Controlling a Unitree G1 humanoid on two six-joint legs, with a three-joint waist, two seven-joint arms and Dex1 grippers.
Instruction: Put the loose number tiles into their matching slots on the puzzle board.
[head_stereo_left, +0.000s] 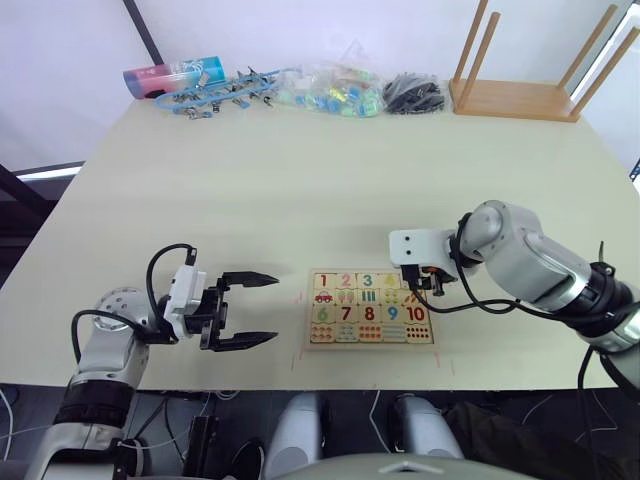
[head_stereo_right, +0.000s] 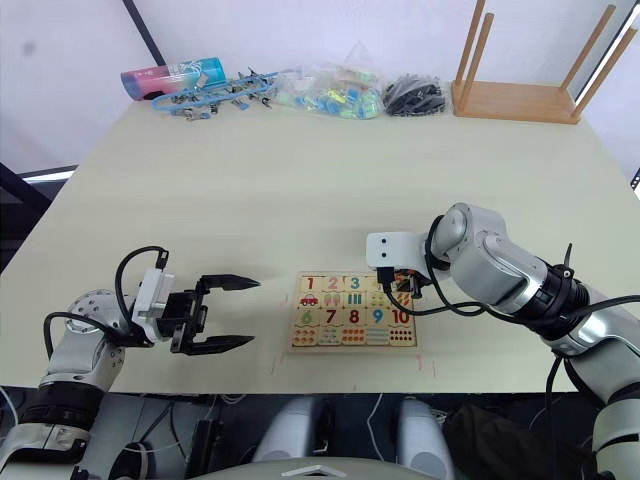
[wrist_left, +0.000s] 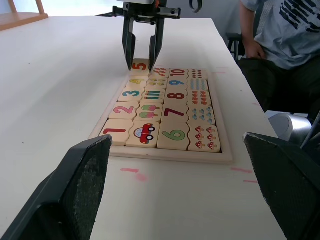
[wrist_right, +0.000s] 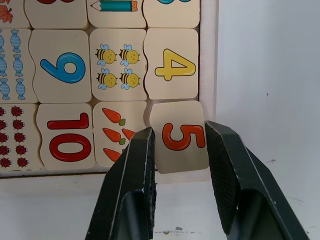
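The puzzle board (head_stereo_left: 370, 345) lies near the table's front edge, right of centre. Tiles 1 (wrist_left: 116, 131), 2 (wrist_left: 123, 109), 3 (wrist_left: 132, 93) and 4 (wrist_right: 172, 65) sit in its top row. The 5 tile (wrist_right: 182, 137) rests askew at the row's right end, one edge overlapping the board's rim. My right gripper (wrist_right: 179, 131) points down at that corner, with a finger against each side of the 5 tile. My left gripper (head_stereo_left: 272, 308) hovers left of the board, open and empty, its fingers (wrist_left: 75, 190) aimed at it.
Along the table's far edge lie a pink-blue tube (head_stereo_left: 165, 75), blue clips (head_stereo_left: 225, 92), a plastic bag of small parts (head_stereo_left: 335, 90), black cables (head_stereo_left: 413, 93) and an upturned wooden stool (head_stereo_left: 520, 95). A seated person (wrist_left: 280, 35) is at the table's front edge, toward the right.
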